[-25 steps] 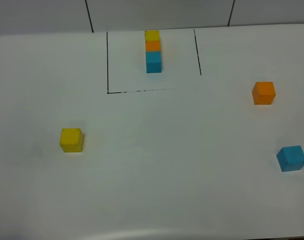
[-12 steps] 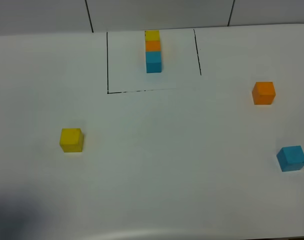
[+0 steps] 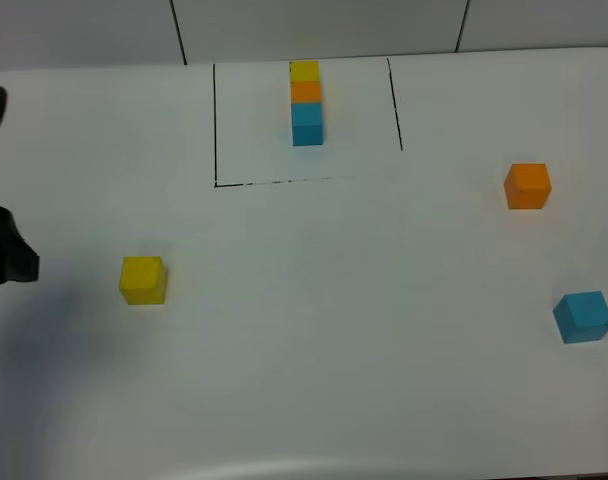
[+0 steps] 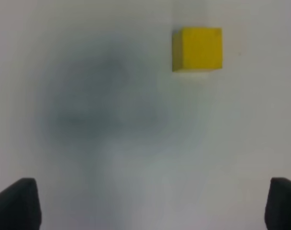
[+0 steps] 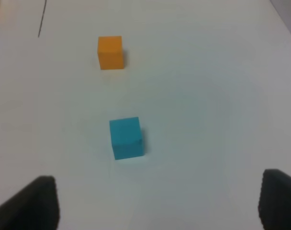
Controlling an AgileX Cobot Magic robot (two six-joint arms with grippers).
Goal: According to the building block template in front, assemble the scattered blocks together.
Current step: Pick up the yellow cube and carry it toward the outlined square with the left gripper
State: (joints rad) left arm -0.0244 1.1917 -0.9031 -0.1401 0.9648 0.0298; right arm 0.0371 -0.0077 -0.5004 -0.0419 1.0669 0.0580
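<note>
A: Is anything assembled yet?
B: Nothing. The matte yellow cube [image 3: 143, 280], orange cube [image 3: 527, 186] and sky-blue cube [image 3: 583, 317] are scattered well apart, away from the black-outlined three-cube template [image 3: 306, 102].
A: And the grippers?
B: The left gripper [image 4: 150, 206] and right gripper [image 5: 152, 201] are held wide, empty.

No writing, labels, brands or numbers can be read anywhere in these views; the only mark is a thin black drawn outline [image 3: 215, 120] on the white tabletop [image 3: 344, 320], carrying no characters.
</note>
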